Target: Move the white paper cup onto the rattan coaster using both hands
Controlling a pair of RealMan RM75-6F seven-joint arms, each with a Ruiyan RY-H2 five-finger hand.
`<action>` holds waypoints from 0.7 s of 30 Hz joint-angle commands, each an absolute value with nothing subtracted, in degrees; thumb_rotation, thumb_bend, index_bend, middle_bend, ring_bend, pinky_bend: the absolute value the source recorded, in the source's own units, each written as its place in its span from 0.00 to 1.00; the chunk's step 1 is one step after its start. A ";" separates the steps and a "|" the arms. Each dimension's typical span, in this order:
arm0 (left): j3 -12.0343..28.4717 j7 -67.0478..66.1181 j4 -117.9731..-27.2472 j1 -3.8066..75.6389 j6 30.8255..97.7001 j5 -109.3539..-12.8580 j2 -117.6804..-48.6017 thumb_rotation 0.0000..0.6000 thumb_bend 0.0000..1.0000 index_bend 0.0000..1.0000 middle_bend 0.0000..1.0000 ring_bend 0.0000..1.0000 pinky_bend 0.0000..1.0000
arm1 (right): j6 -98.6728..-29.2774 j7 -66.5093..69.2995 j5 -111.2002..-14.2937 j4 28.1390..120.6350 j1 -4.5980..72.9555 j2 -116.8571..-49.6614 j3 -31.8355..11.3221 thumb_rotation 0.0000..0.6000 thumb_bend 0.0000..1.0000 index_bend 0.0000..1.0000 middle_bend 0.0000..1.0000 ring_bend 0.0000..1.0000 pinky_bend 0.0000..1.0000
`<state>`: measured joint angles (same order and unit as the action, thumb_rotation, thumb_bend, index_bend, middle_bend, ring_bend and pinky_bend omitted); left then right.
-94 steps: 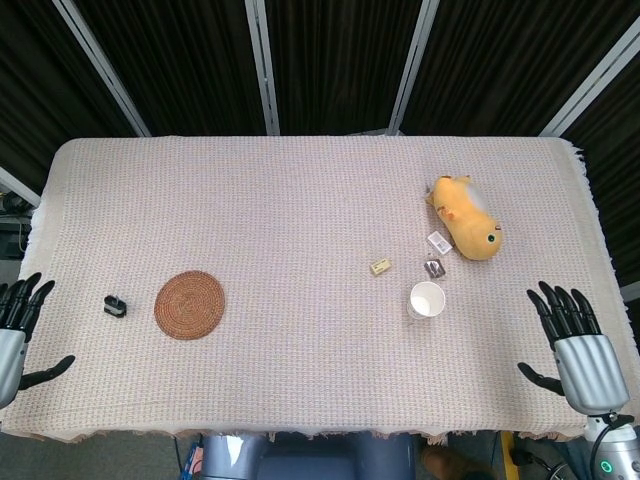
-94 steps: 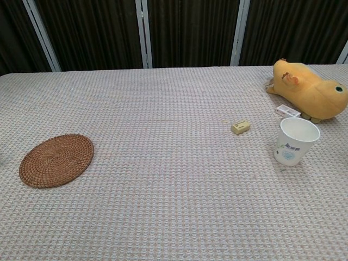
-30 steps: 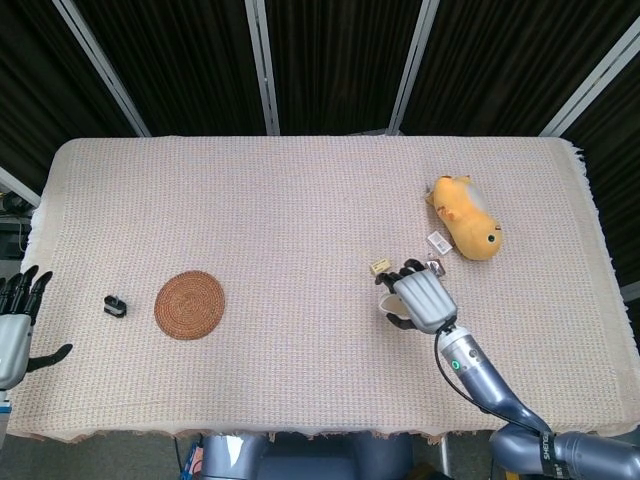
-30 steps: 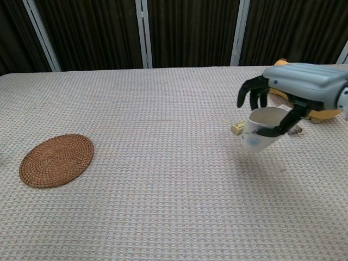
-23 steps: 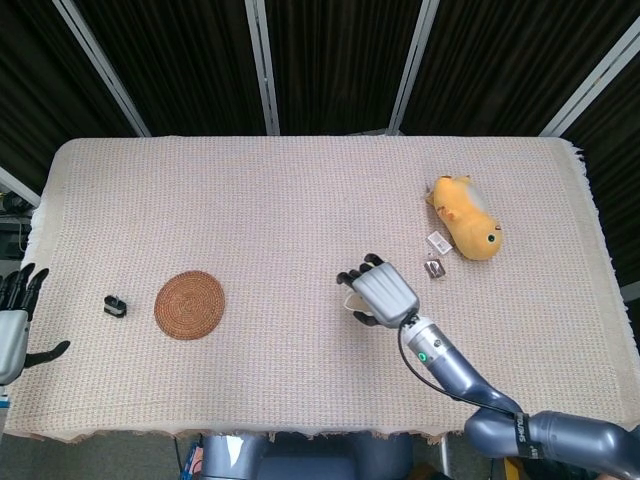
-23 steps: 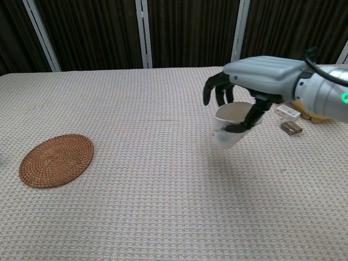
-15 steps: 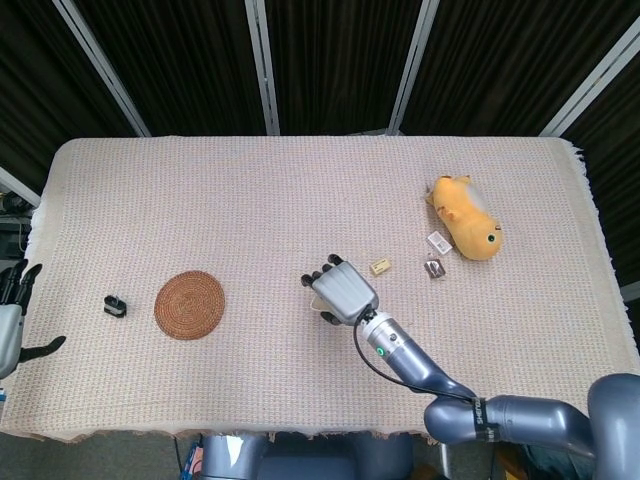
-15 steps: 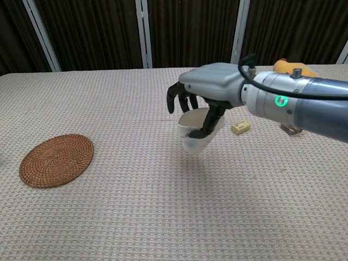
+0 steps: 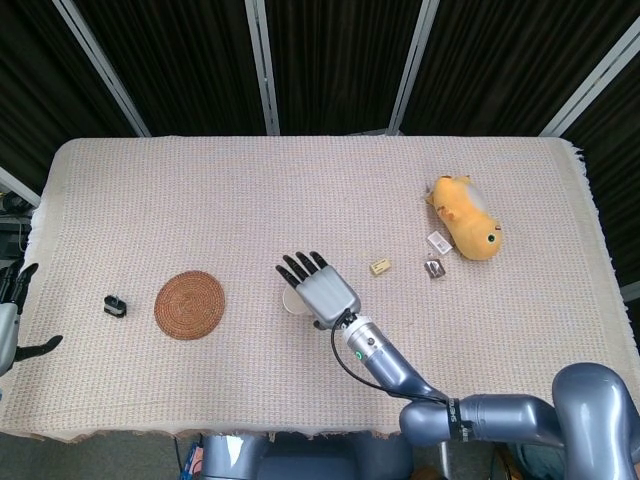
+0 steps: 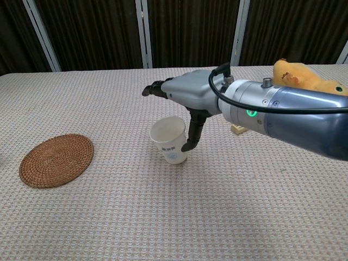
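Observation:
The white paper cup (image 10: 169, 140) stands upright on the cloth at mid-table, its rim just showing at the cup (image 9: 291, 300) under my right hand (image 9: 320, 287). In the chest view my right hand (image 10: 185, 93) hovers over the cup with fingers stretched flat and apart, thumb hanging down beside the cup's right wall; it holds nothing. The round rattan coaster (image 9: 189, 305) lies left of the cup, also seen as the coaster (image 10: 56, 160). My left hand (image 9: 6, 322) is at the table's left edge, fingers apart and empty.
A black clip (image 9: 115, 305) lies left of the coaster. A yellow plush toy (image 9: 466, 217) lies at the right, with a small yellow block (image 9: 380, 267) and two small packets (image 9: 438, 241) near it. My right forearm (image 10: 283, 117) spans the right side.
My right hand carried the cup leftward from beside the plush, set it down at mid-table and spread its fingers, letting go. The left hand has barely moved.

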<state>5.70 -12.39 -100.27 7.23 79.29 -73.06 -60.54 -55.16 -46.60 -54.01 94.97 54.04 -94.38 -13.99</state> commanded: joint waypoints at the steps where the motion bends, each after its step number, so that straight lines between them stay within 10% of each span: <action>1: 5.56 -12.27 -100.31 7.16 79.53 -73.41 -60.51 1.00 0.00 0.00 0.00 0.00 0.00 | -59.62 -44.74 -60.49 100.78 50.76 -88.85 -11.33 1.00 0.00 0.00 0.00 0.00 0.10; 13: 4.21 -11.15 -98.34 9.51 80.49 -83.55 -62.11 1.00 0.00 0.00 0.00 0.00 0.00 | -79.74 -21.28 -87.34 94.24 31.73 -72.67 3.84 1.00 0.00 0.00 0.00 0.00 0.00; 21: 6.37 -14.43 -100.66 18.11 73.54 -89.53 -64.82 1.00 0.00 0.00 0.00 0.00 0.00 | -87.86 -14.41 -88.56 88.02 23.15 -72.55 5.77 1.00 0.00 0.00 0.00 0.00 0.00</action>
<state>5.40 -13.21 -99.45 15.23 76.45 -88.19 -63.56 -85.91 -14.81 -87.70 89.44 25.39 -73.09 4.57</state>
